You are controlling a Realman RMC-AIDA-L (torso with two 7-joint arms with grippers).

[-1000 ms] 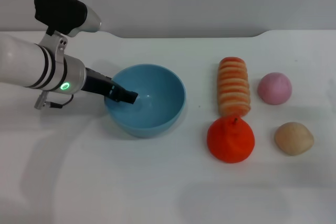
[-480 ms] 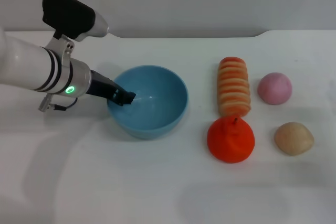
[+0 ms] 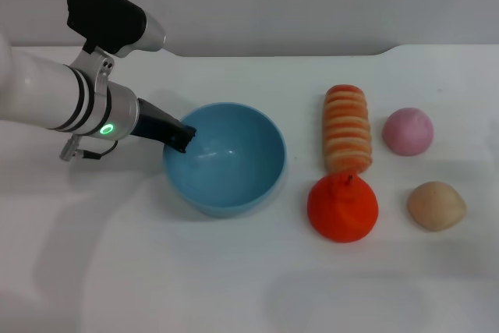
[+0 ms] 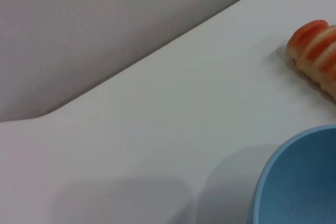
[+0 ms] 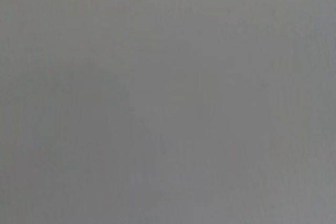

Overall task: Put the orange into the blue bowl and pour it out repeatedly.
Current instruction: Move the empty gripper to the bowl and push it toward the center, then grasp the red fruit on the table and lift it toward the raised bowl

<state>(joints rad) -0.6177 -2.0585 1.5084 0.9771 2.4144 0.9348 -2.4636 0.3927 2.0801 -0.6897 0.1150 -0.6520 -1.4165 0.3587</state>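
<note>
The blue bowl [image 3: 234, 189] sits left of the table's middle, and nothing lies inside it. My left gripper [image 3: 182, 138] grips the bowl's left rim, shut on it, with one dark finger inside the wall. The left wrist view catches a piece of the bowl [image 4: 299, 182]. The orange [image 3: 342, 207] rests on the table to the right of the bowl, apart from it, stem nub up. My right gripper is out of view, and its wrist view is plain grey.
A striped orange-and-cream loaf [image 3: 346, 128] lies just behind the orange, its end also in the left wrist view [image 4: 317, 51]. A pink ball [image 3: 407, 131] and a tan bun [image 3: 436, 205] lie at the right. The white table's far edge meets a grey wall.
My left arm has shifted slightly to the right, and the bowl has moved a little right with it and looks slightly larger. The orange and the other items have stayed put.
</note>
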